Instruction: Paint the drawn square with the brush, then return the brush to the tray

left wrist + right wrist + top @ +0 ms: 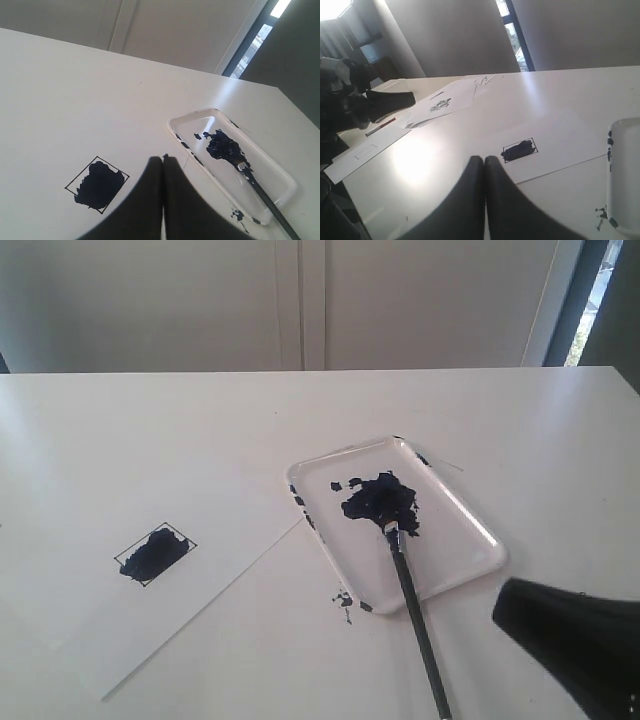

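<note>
The drawn square [155, 553] lies on a white paper sheet [120, 630] at the left, its inside blotched dark blue; it also shows as the square [97, 184] and the square [519, 150]. The white tray [470, 530], smeared with blue paint, holds the brush [412, 605]: its tip rests in the paint splotch [380, 498] and its black handle sticks out over the near rim. The tray [285, 182] and brush [260, 192] appear in the left wrist view too. My left gripper [163, 159] is shut and empty. My right gripper [484, 160] is shut and empty.
The black right arm [570, 635] sits at the lower right of the exterior view, near the brush handle's end. Paint spots [345, 600] mark the table by the tray's near corner. More paper sheets [445, 102] and another black arm [355, 105] lie far off.
</note>
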### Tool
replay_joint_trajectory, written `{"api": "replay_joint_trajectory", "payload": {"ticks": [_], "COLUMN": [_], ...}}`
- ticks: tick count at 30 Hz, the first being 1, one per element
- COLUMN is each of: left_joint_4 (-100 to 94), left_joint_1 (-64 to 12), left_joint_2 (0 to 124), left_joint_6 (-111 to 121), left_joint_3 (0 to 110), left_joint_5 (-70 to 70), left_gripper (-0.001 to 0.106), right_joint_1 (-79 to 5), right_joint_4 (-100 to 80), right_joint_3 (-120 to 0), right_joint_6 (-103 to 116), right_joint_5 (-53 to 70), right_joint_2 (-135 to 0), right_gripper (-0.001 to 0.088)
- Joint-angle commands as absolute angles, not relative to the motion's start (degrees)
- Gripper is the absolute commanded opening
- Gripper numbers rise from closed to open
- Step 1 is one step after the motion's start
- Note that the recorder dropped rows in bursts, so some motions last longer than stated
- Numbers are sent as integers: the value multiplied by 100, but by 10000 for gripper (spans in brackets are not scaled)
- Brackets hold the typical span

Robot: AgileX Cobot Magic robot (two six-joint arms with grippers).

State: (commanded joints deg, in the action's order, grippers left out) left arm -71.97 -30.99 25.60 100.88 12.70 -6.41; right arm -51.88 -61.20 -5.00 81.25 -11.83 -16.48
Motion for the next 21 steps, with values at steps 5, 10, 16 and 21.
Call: {"api": "replay_joint_trajectory", "payload": {"ticks": [5, 10, 16, 21], "left_joint_4": [-7197, -7197, -7197, -7197], "left_joint_1": [-3099, -3099, -3099, -3099], "left_joint_2": [2560, 2560, 2560, 2560], "left_joint_6": [10088, 10088, 10077, 10043], "left_joint_3": [1270, 1270, 1270, 1270], "left_joint_5": [-641, -654, -785, -796], "left_gripper": [0, 0, 0, 0], "right_joint_1": [-5188, -5188, -5188, -5188], "right_joint_4": [-6120, -6248, -6321, -6844], "right_joint_3": [-28, 0, 0, 0], "right_joint_6": [8125, 8156, 8103, 8090], "right_joint_5": [-1553, -2029, -1509, -1184], "right_joint_2": [-1281, -941, -857, -857], "right_gripper": [0, 0, 0, 0]}}
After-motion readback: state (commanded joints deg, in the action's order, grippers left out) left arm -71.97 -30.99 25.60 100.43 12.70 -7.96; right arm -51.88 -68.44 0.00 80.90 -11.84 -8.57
